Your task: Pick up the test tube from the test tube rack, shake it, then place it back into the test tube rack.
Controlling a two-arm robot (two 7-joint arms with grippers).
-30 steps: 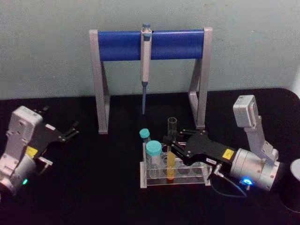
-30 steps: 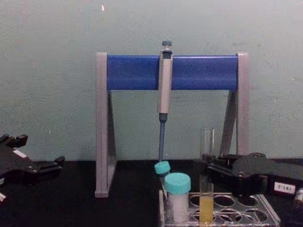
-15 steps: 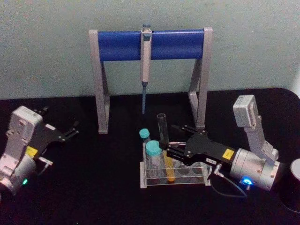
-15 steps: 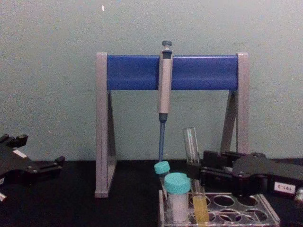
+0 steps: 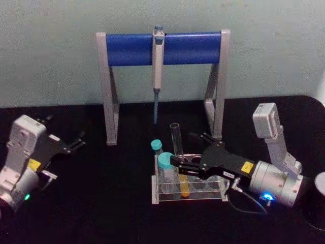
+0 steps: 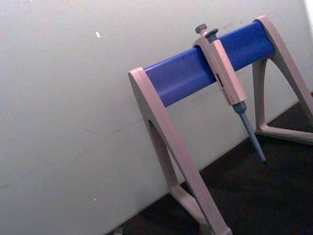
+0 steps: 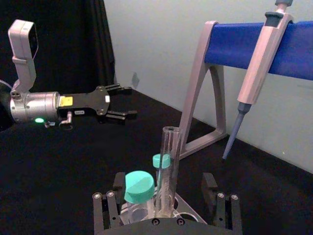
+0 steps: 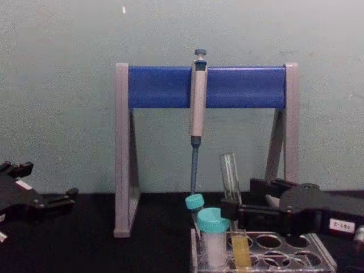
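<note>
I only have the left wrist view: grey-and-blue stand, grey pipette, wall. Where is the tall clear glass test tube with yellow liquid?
Observer: The tall clear glass test tube sits with its bottom in a hole of the low clear acrylic test tube rack.
Operator: Is it upright?
Observer: No, it is tilted, with its top leaning toward the robot's left.
Operator: And the right gripper?
Observer: The right gripper is open, with one finger on each side of the tube above the rack.
</note>
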